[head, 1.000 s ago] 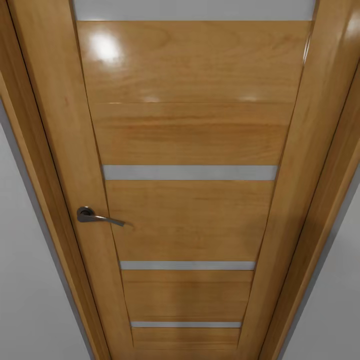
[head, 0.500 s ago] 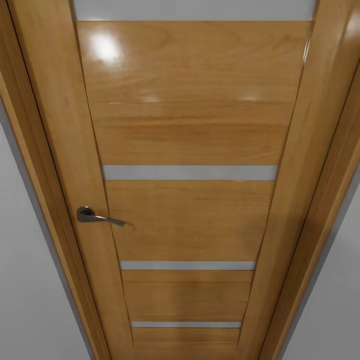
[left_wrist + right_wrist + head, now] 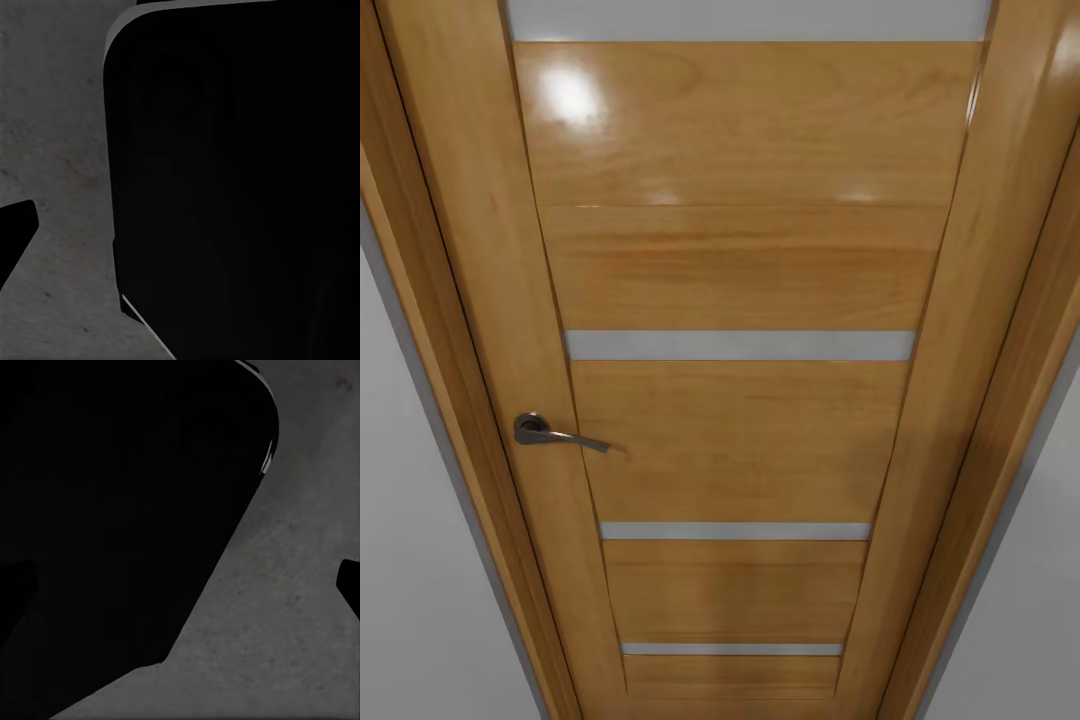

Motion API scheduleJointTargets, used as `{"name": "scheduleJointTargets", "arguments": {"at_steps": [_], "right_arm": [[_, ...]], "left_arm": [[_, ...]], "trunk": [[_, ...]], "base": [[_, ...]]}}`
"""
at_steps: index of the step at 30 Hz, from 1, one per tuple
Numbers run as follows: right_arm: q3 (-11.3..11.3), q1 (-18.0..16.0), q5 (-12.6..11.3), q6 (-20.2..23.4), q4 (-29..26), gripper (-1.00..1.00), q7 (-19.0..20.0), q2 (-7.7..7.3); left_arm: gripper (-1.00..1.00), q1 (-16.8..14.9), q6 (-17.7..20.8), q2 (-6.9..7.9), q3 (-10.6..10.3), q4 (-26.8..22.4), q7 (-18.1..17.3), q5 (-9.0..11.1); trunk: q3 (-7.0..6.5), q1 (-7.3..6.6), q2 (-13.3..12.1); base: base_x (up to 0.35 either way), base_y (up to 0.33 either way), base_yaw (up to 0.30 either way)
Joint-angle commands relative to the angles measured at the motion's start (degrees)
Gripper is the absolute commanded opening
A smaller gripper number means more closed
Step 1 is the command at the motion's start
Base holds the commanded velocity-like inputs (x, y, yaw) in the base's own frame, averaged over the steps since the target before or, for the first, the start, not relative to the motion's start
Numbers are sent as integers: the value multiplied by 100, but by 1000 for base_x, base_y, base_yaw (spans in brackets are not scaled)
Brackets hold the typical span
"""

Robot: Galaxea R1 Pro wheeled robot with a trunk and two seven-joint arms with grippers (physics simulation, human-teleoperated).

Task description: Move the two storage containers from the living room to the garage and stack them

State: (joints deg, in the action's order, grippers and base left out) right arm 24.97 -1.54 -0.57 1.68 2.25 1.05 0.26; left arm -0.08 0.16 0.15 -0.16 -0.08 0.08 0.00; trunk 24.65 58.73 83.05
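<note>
A closed wooden door (image 3: 740, 400) fills the head camera's view, seen close up and from a steep downward angle. From left to right: a strip of pale grey wall (image 3: 410, 560), the left side of the door frame (image 3: 430, 330), a dark metal lever handle (image 3: 555, 433) on the door's left stile, then the glossy orange-brown panels crossed by 4 pale horizontal strips (image 3: 740, 345), the right side of the frame, and another strip of pale wall at far right.

In the left wrist view, a mottled dark grey floor (image 3: 56, 150) lies beside a large black rounded body (image 3: 240, 180), apparently part of the robot itself; a black wedge at the edge may be a finger of the left gripper, but how far that gripper is open, and whether it has hold of anything, cannot be told. The right wrist view gives the same kind of scene, black bulk beside grey floor (image 3: 292, 622), and the right gripper's opening and load likewise cannot be told.

Neither of the 2 storage containers can be placed from these pictures, so their whereabouts are unknown. The grey floor resembles the garage's, yet no stacked pair appears, so progress cannot be confirmed. By this evidence the robot seems to be in transit at a shut door, with stacking unverified.
</note>
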Motion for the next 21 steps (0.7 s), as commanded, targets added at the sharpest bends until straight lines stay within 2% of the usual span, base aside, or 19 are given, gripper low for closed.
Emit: {"name": "scheduleJointTargets", "arguments": {"at_steps": [1, 14, 21], "right_arm": [[26, -6, -2, -2, 13, 100, 2, 5], [34, -5, 13, -82, 15, 100, -58, 0], [21, 228, 21, -131, 12, 100, -89, 0]], "left_arm": [[100, -1, 2, 0, -2, -1, -3, 0], [100, -1, 2, 2, -2, -1, 1, 0], [100, -1, 2, 2, -2, -1, 1, 0]], "trunk": [[4, 0, 3], [4, 0, 3], [4, 0, 3]], "base": [[0, 0, 0], [0, 0, 0], [0, 0, 0]]}}
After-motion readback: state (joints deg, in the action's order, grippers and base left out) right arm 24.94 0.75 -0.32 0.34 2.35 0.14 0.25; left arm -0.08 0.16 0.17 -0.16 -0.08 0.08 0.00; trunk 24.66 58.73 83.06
